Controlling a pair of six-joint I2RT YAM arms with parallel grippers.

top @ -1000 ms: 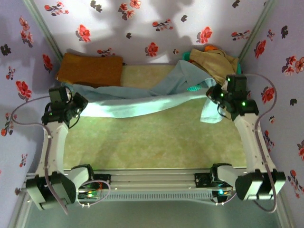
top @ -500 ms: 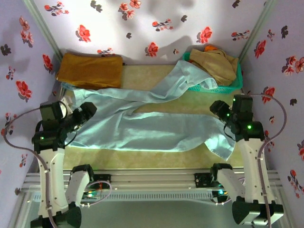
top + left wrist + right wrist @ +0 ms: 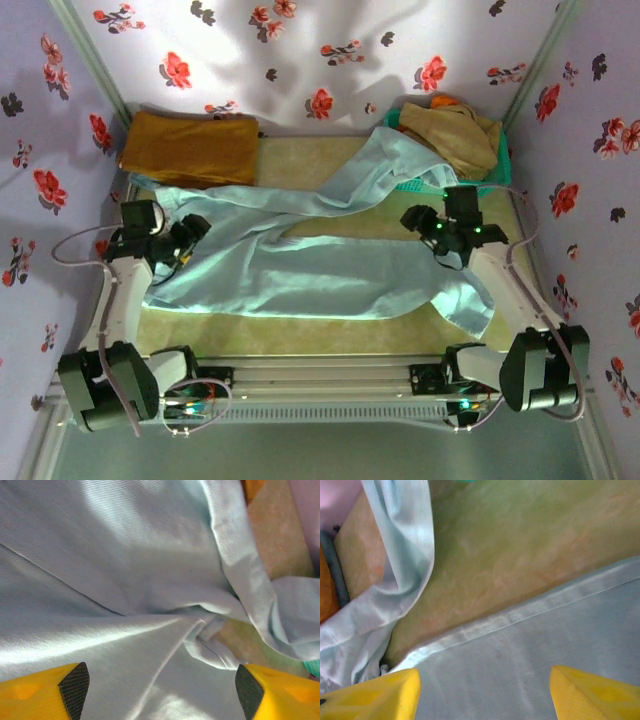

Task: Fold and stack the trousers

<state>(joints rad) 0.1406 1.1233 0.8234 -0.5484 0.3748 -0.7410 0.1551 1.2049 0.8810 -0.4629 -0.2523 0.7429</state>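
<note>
The trousers (image 3: 310,280) lie spread across the counter (image 3: 300,160), one leg reaching up to the green basket (image 3: 504,158). Left jaws: wide apart above the cloth's left end, empty. Right jaws: wide apart above its right edge, empty.

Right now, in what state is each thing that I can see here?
trousers, unfolded, spread flat on the table, one leg reaching the green basket
left gripper, fingers open above the trousers, holding nothing
right gripper, fingers open, holding nothing
mustard-brown cloth, folded, lying flat at the far left
beige garments, heaped in the green basket
</note>
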